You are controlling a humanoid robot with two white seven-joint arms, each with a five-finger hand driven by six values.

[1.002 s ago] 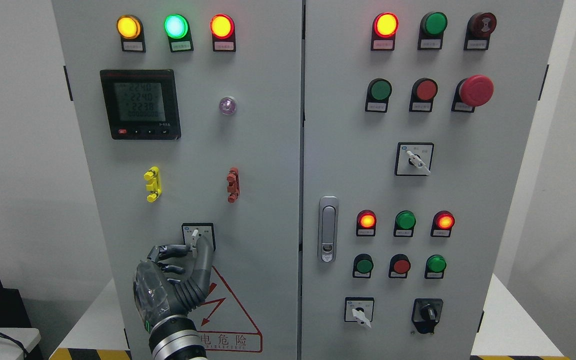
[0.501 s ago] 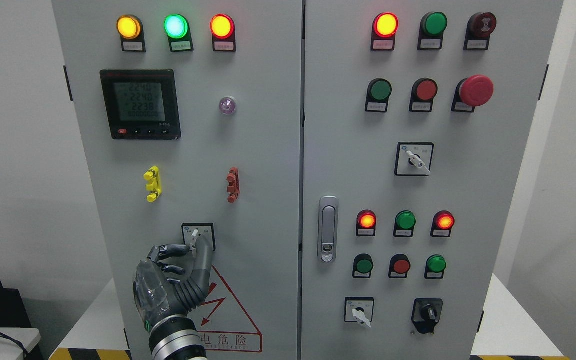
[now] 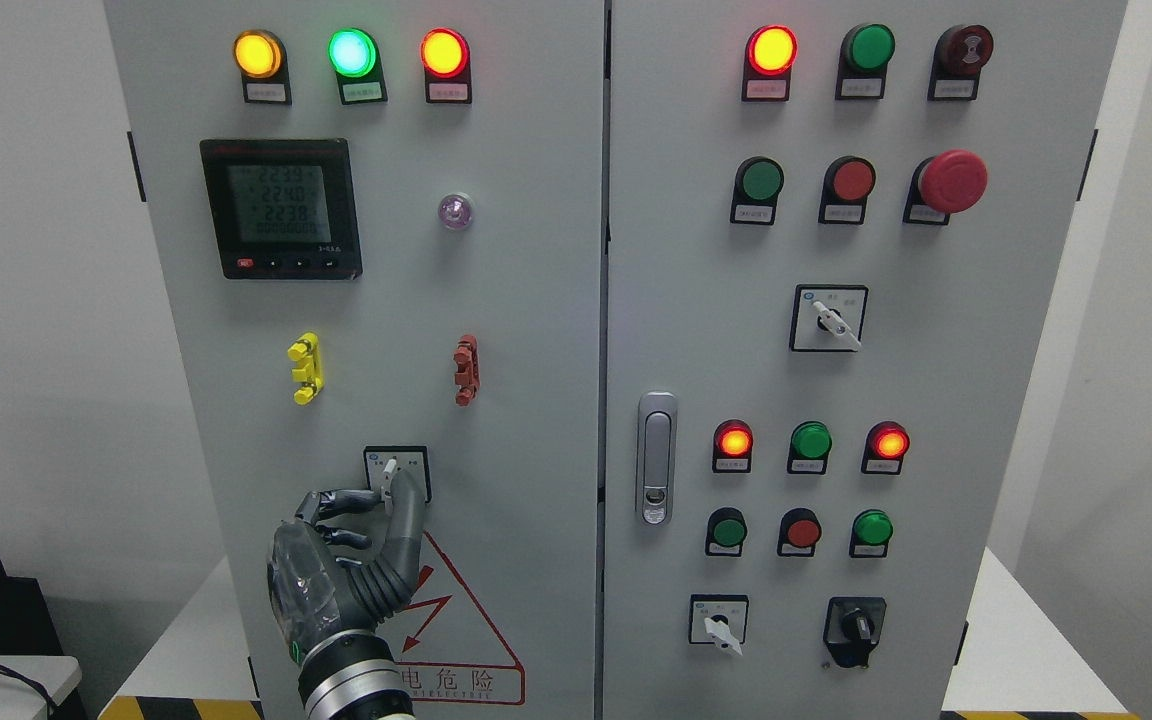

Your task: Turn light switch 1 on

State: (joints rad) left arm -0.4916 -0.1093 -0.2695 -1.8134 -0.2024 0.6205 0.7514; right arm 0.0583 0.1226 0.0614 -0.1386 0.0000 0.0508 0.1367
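Note:
A small rotary switch (image 3: 397,462) with a white lever sits in a black-framed plate low on the left door of the grey cabinet (image 3: 516,320). My left hand (image 3: 384,497) comes up from the bottom edge, left of the middle. Its thumb and forefinger are pinched on the lower end of the white lever, and its other fingers are curled below. The lever stands almost upright, tilted slightly. The hand hides the bottom of the switch plate. My right arm is out of view.
Above the switch are a yellow clip (image 3: 304,367), a red clip (image 3: 465,369), a digital meter (image 3: 281,208) and three lit lamps. The right door has a handle (image 3: 656,457), lamps, push buttons, a red mushroom button (image 3: 951,181) and three more rotary switches.

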